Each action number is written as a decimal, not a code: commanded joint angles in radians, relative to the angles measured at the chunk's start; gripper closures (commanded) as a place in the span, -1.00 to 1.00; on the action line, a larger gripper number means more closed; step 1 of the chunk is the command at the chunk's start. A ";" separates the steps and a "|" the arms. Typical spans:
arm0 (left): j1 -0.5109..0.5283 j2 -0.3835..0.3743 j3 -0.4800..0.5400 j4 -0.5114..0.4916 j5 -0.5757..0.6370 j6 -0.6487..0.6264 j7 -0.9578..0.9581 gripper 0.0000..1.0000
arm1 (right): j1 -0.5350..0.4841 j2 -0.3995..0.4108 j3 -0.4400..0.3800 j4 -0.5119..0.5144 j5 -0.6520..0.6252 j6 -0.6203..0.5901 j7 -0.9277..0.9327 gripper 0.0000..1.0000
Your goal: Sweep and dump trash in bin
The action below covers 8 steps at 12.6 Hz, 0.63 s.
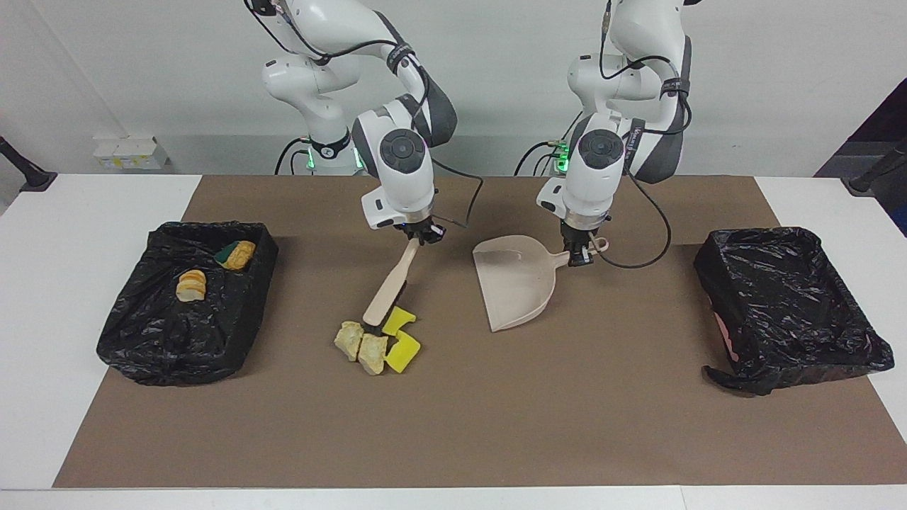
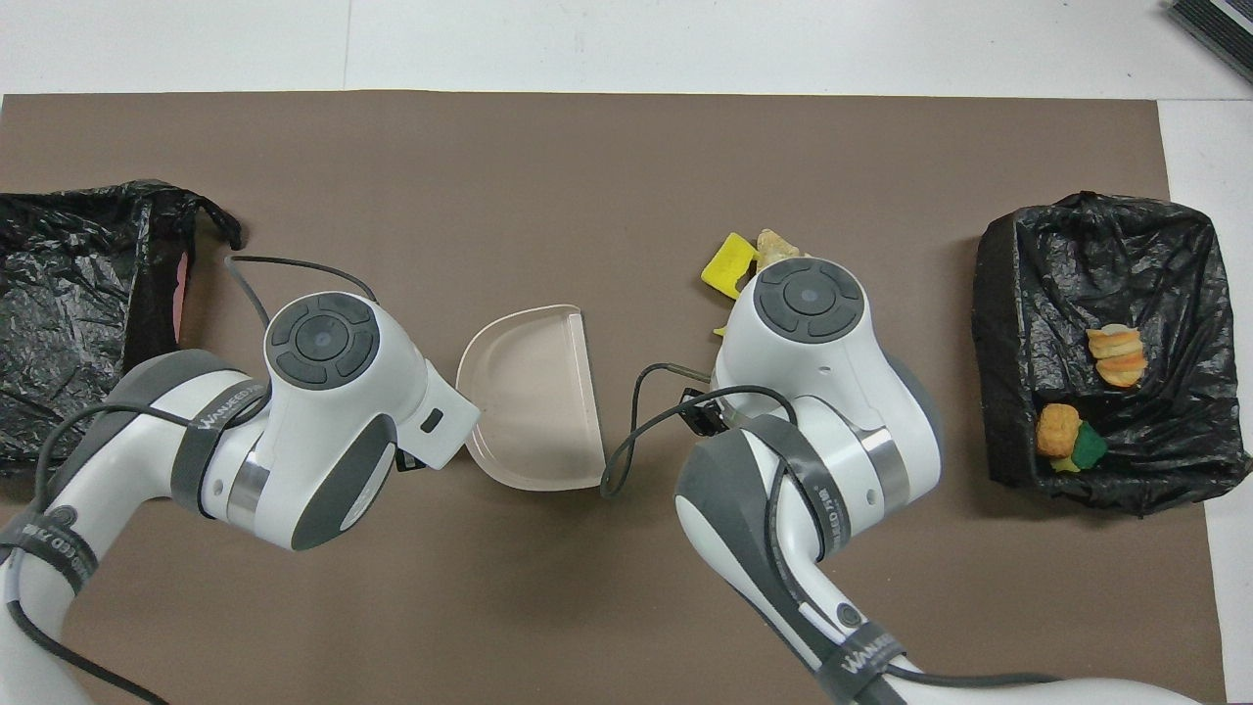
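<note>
Several scraps of trash (image 1: 375, 338) lie bunched on the brown mat: yellow sponge pieces (image 1: 404, 351) and pale tan chunks (image 1: 349, 338). In the overhead view the right arm hides most of them; one yellow piece (image 2: 728, 264) shows. My right gripper (image 1: 424, 234) is shut on the handle of the beige brush (image 1: 390, 283), whose head rests against the scraps. My left gripper (image 1: 581, 253) is shut on the handle of the beige dustpan (image 1: 516, 280), which lies on the mat beside the scraps, toward the left arm's end. The dustpan also shows in the overhead view (image 2: 533, 397).
A black-lined bin (image 1: 163, 354) at the right arm's end holds bread-like lumps (image 1: 190, 285) and a green-and-orange piece (image 1: 236, 254). A second black-lined bin (image 1: 850, 347) stands at the left arm's end. A brown mat (image 1: 496, 425) covers the table.
</note>
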 commanded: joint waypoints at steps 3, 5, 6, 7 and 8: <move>-0.014 -0.025 0.012 -0.038 0.003 0.021 0.009 1.00 | -0.075 -0.026 0.007 -0.001 -0.177 -0.035 -0.209 1.00; -0.014 -0.024 0.010 -0.036 0.003 0.021 0.009 1.00 | -0.107 -0.026 0.008 -0.008 -0.217 -0.030 -0.318 1.00; -0.012 -0.024 0.012 -0.036 0.003 0.021 0.009 1.00 | -0.124 -0.026 0.010 -0.012 -0.218 -0.029 -0.370 1.00; -0.012 -0.022 0.012 -0.034 0.003 0.021 0.009 1.00 | -0.128 -0.026 0.011 -0.015 -0.216 -0.029 -0.421 1.00; -0.009 -0.022 0.012 -0.034 0.003 0.021 0.009 1.00 | -0.133 -0.026 0.011 -0.015 -0.218 -0.027 -0.459 1.00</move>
